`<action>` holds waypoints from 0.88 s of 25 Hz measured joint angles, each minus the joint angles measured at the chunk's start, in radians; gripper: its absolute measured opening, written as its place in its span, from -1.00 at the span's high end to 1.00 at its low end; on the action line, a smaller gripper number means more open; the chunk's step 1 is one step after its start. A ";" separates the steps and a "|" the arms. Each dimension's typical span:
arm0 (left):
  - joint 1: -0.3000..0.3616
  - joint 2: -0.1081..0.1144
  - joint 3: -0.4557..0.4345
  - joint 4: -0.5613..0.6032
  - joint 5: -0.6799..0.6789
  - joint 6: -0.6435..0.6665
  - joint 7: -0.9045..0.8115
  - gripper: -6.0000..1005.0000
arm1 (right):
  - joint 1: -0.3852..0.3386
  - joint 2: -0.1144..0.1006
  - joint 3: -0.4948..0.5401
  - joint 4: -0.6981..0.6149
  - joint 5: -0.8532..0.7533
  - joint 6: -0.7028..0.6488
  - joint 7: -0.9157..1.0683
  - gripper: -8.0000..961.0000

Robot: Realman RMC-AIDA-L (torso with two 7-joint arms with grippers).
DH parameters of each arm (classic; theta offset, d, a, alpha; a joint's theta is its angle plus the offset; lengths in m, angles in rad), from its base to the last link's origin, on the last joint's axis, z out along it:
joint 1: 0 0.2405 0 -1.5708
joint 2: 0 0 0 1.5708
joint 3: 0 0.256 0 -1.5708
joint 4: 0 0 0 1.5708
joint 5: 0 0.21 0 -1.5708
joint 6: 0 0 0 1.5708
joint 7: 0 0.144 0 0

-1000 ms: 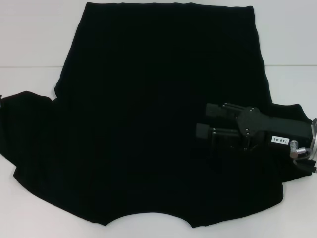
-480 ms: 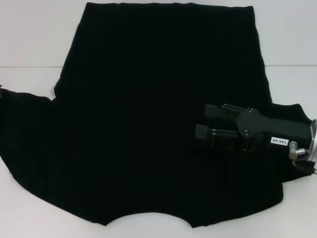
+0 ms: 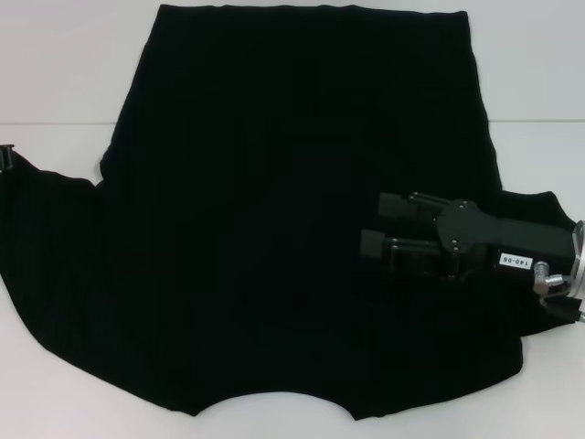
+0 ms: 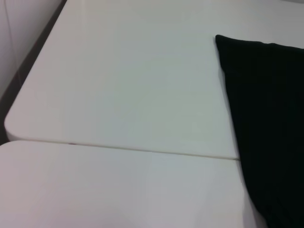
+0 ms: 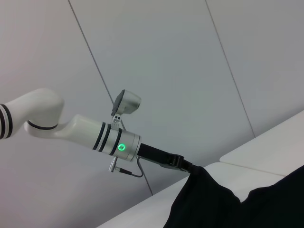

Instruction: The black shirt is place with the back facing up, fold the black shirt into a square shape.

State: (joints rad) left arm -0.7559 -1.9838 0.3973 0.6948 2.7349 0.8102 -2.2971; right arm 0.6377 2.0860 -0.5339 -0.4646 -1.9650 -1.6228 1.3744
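the black shirt (image 3: 292, 219), matte, soft and printless, lies flat across the white table (image 3: 55, 82), filling most of the head view, curved neckline at the bottom edge. the first sleeve fold looks in hand: the right gripper (image 3: 373, 225) sits at middle right, fingers parted, gripping nothing; the left gripper (image 5: 187, 167) pinches the opposite sleeve. next likely calls for carrying it inward.

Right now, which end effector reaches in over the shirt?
The right end effector, stretched across the right sleeve onto the shirt; the left end effector sits at the left sleeve's tip.
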 joint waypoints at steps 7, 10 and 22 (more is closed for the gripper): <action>0.000 0.002 -0.006 0.036 -0.029 0.121 -0.015 0.98 | -0.003 0.000 0.000 0.000 0.000 0.000 0.000 -0.90; 0.002 0.003 -0.007 0.076 -0.057 0.217 -0.016 0.98 | -0.004 0.000 0.000 0.000 0.000 0.000 0.000 -0.90; -0.053 -0.042 0.114 0.098 -0.124 0.325 -0.017 0.96 | -0.018 0.000 -0.002 0.001 0.000 -0.006 -0.022 -0.90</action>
State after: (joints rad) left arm -0.8088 -2.0260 0.5116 0.7928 2.6112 1.1356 -2.3137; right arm 0.6197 2.0859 -0.5361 -0.4635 -1.9650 -1.6285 1.3524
